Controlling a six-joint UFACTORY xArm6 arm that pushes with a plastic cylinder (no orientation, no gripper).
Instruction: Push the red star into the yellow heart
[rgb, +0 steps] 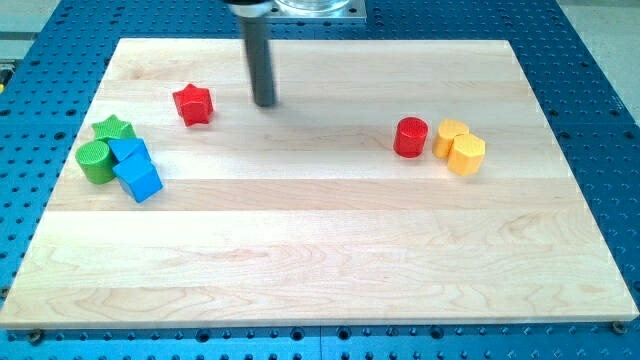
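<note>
- At the view's upper left, my tip (264, 103), the end of a straight dark rod, is moving just to the right of the red star-shaped block (193, 104), apart from it.
- It has no fingers, so nothing opens, closes or holds.
- The pale wooden tabletop (320, 260) carries the yellow heart-shaped block (449, 136) far to the view's right, with a red cylinder (410, 137) beside it and a yellow hexagonal block (466, 154) touching it.
- A green star (113, 128), green cylinder (97, 160) and two blue blocks (134, 166) cluster at the left.
- Judging by the gap, the push is not yet begun; my tip is on the wrong side.
</note>
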